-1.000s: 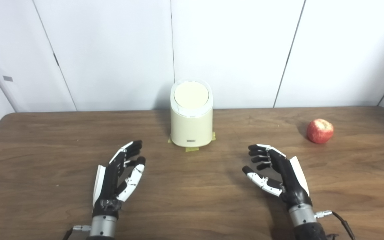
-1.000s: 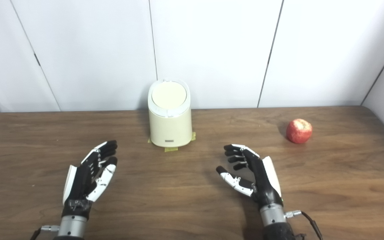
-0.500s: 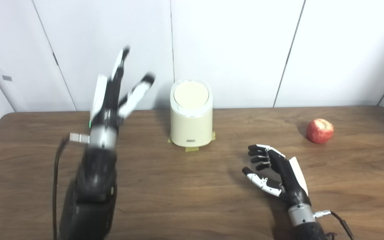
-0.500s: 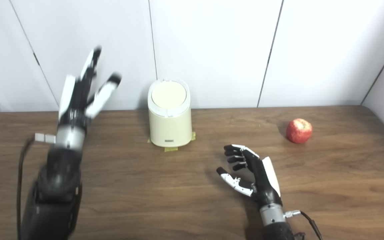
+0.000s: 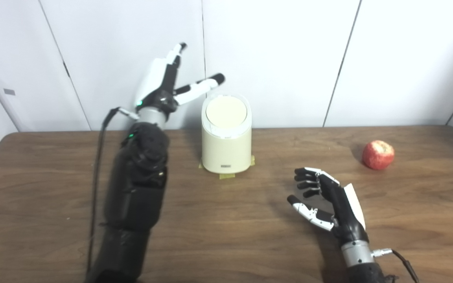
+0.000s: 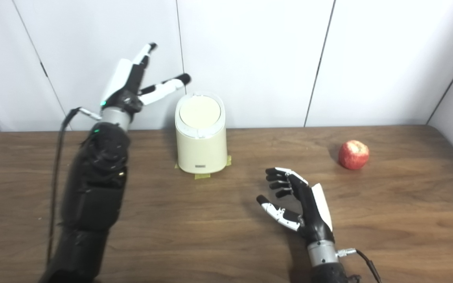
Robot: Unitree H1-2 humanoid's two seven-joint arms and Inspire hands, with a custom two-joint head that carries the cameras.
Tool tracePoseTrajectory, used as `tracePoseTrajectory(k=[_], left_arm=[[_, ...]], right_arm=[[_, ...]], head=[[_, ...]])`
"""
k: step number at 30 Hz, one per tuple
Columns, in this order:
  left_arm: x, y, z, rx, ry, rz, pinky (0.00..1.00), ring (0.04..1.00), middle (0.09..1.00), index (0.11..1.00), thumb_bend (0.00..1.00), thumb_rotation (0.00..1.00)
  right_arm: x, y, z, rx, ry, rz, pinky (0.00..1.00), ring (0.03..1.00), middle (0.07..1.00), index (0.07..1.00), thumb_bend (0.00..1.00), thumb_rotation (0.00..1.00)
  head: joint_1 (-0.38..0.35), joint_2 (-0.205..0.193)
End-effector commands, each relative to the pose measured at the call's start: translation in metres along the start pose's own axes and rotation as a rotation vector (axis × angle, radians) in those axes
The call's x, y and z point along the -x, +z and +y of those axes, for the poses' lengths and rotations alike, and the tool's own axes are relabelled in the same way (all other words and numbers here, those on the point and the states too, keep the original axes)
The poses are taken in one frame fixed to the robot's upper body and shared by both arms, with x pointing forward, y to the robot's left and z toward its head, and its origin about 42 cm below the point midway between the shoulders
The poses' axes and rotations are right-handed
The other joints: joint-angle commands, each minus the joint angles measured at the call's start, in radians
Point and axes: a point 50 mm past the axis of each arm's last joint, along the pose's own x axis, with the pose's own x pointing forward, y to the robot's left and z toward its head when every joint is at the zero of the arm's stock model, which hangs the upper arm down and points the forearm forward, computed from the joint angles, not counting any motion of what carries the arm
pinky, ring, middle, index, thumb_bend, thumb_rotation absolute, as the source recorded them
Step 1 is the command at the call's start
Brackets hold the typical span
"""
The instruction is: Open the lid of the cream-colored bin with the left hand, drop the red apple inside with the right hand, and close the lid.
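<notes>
— Table of dark brown wood [image 5: 53,220], cream-colored plastic bin [image 5: 226,147] — what step?
— Opening. Left hand [image 5: 163,88], fingers spread and empty, hangs beside the bin; its round lid [image 5: 226,111] sits shut just beyond the thumb tip. It must come over and press or lift.
— Apple?
— Round red apple [image 5: 378,155] lies well beyond the right hand's [image 5: 328,200] loosely curled, empty fingers. Lid mechanism: unclear.

Black padded forearms, silver wrists, black-and-white left hand [image 5: 162,88], right hand [image 5: 330,200], black cables
</notes>
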Motion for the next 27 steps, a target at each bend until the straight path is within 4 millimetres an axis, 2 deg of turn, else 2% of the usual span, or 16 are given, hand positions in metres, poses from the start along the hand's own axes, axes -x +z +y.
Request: tracePoseTrajectory(k=[1, 9, 14, 19, 24, 27], left_arm=[[-0.013, 0.025, 0.014, -0.019, 0.044, -0.041, 1.0, 1.0, 1.0, 1.0, 0.89, 0.73], [-0.03, 0.014, -0.006, -0.12, 0.035, 0.035, 1.0, 1.0, 1.0, 1.0, 0.92, 0.74], [-0.034, 0.002, -0.018, -0.134, 0.027, 0.066, 1.0, 1.0, 1.0, 1.0, 0.91, 0.69], [-0.034, -0.007, -0.025, -0.144, 0.025, 0.081, 1.0, 1.0, 1.0, 1.0, 0.91, 0.62], [-0.034, -0.016, -0.03, -0.156, 0.033, 0.089, 1.0, 1.0, 1.0, 1.0, 0.9, 0.53], [-0.034, -0.019, -0.033, -0.175, 0.031, 0.095, 1.0, 1.0, 1.0, 1.0, 0.9, 0.47]], right_arm=[[-0.002, -0.001, -0.005, 0.018, -0.008, -0.046, 0.54, 0.629, 0.671, 0.678, 0.28, 0.18], [-0.001, 0.0, -0.004, -0.001, -0.006, -0.032, 0.55, 0.643, 0.685, 0.688, 0.28, 0.17], [0.0, 0.002, -0.005, 0.009, -0.005, -0.036, 0.55, 0.643, 0.683, 0.686, 0.28, 0.18], [0.001, 0.002, -0.004, 0.001, -0.011, -0.044, 0.54, 0.638, 0.679, 0.683, 0.28, 0.13], [0.001, 0.004, -0.004, 0.012, -0.009, -0.042, 0.55, 0.64, 0.678, 0.682, 0.28, 0.2], [0.002, 0.005, -0.004, 0.019, -0.01, -0.039, 0.55, 0.642, 0.681, 0.682, 0.28, 0.18]], head=[[0.001, 0.002], [-0.005, 0.005], [-0.007, 0.007], [-0.011, 0.013], [-0.016, 0.015], [-0.022, 0.016]])
